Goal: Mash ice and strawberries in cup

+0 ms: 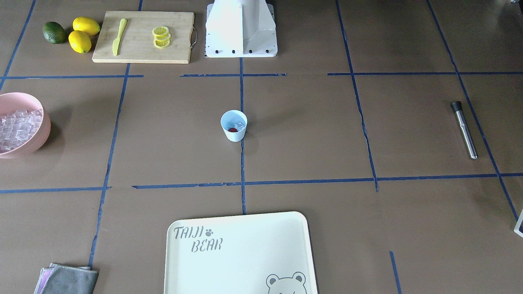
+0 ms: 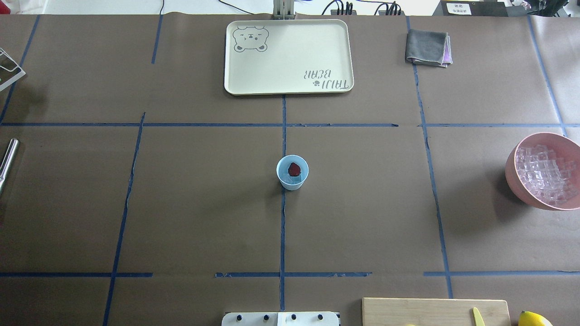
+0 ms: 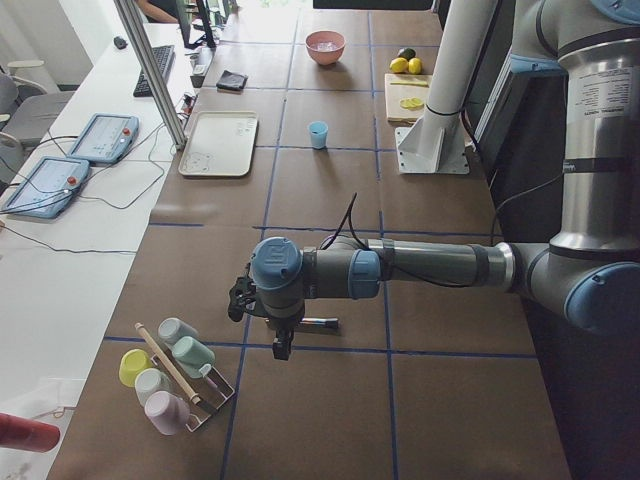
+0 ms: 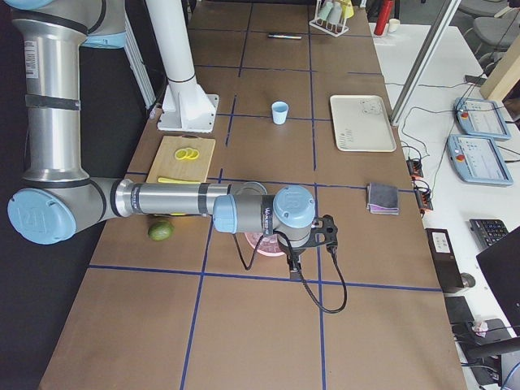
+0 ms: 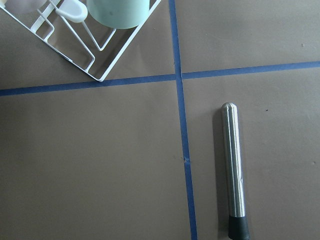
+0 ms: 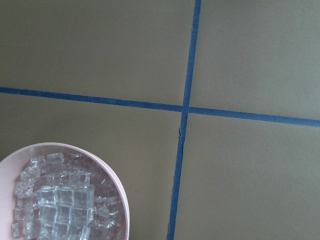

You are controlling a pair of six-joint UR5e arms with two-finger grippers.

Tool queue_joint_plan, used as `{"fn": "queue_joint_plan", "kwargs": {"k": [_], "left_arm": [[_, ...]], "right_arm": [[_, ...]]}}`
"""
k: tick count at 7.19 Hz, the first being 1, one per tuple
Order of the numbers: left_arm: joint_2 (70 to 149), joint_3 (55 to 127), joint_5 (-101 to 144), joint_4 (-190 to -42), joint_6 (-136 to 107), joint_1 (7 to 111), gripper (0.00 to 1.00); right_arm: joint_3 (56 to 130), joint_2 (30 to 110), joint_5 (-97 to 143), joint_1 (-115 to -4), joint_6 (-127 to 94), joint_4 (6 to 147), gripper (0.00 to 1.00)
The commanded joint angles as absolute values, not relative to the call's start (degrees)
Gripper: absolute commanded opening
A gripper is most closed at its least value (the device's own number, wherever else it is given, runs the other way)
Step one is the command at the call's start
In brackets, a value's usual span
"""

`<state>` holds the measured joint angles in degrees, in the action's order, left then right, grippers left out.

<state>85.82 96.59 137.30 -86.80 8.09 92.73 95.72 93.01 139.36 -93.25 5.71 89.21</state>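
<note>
The cup (image 2: 292,172) stands in the middle of the bench (image 2: 190,213) on a blue tape line (image 2: 282,235), with the strawberry (image 2: 294,169) and ice (image 1: 240,125) inside. My left hand (image 3: 282,346) hangs by the metal rod (image 5: 234,170), and my right hand (image 4: 294,260) by the pink bowl (image 6: 121,200). I cannot tell whether either hand is wide or narrow.

Plainly a robotics lab. Long counter (image 2: 204,203) wrapped in brown paper and squared off with blue tape (image 2: 282,226); grey jointed arm (image 3: 430,265) stretched low over it; white pedestal (image 1: 241,36) bolted at one edge. Alongside, a white side desk (image 3: 60,260) strewn with teach pendants (image 3: 103,137), loose cables (image 3: 130,185) and a keyboard (image 3: 158,68).
</note>
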Motion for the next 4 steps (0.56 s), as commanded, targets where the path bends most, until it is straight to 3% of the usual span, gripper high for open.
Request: {"fn": "queue_joint_plan", "kwargs": {"k": [1,4], "left_arm": [[85.8,96.6,137.0,-86.8,8.1,92.7,1.00],[85.8,96.7,136.5,-86.8,8.1,92.7,1.00]], "right_arm": [[95.7,93.0,139.3,-93.3,5.7,89.2,0.99],[95.7,93.1,139.3,-93.3,5.7,89.2,0.99]]}}
